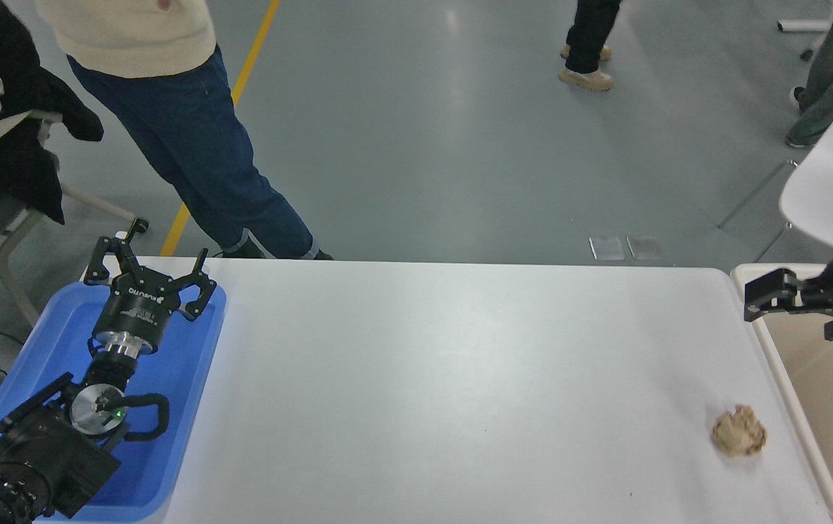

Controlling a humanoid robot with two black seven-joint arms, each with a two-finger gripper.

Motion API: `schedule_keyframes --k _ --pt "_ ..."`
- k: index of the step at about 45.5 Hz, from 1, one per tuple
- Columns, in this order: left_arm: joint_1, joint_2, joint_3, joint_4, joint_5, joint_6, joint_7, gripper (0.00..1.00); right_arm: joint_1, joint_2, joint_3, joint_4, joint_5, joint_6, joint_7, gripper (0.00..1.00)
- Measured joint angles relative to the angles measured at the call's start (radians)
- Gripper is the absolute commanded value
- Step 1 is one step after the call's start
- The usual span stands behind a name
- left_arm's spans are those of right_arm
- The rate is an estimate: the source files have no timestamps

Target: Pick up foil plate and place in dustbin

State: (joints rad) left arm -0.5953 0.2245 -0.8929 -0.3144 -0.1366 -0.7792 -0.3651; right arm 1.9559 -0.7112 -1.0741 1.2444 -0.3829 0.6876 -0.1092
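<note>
Left arm is sitting parked at lower left over the blue tray (pixel 191 378), left gripper (pixel 148 273) spread open, holding nothing. Tan paper wad (pixel 739 431) is lying on the white table (pixel 445 378) near its right edge, just beside the dustbin (pixel 788 393). Right gripper (pixel 780 295) is reaching in from the right edge, hovering over the dustbin's far-left rim corner; only partly showing, can't tell how wide it's open, nothing visibly in it. Foil plate isn't showing anywhere. Person (pixel 191 131) is standing beyond the far-left table edge.

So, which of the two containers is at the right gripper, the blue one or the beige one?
The beige dustbin: the right gripper hangs over its far rim. The blue tray lies under the left gripper.
</note>
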Motion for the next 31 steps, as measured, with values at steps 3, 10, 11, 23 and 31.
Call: schedule_keyframes --k 3,10,11,23,31 --pt "0.000 0.000 0.000 0.000 0.000 0.000 0.000 1.00 0.038 0.024 -0.016 0.001 0.035 0.024 0.001 1.00" --pt "-0.001 0.000 0.000 0.000 0.000 -0.001 0.000 1.00 0.135 0.103 -0.045 0.004 0.092 0.064 0.001 1.00" --pt "-0.001 -0.001 0.000 0.000 0.000 -0.001 0.000 1.00 0.147 0.113 -0.048 0.004 0.096 0.066 0.001 1.00" --pt "0.000 0.000 0.000 0.000 0.000 -0.001 0.000 1.00 0.285 0.239 -0.082 0.007 0.116 0.089 -0.001 1.00" --pt "0.000 0.000 0.000 0.000 0.000 -0.001 0.001 1.00 0.328 0.300 -0.106 0.007 0.115 0.094 -0.001 1.00"
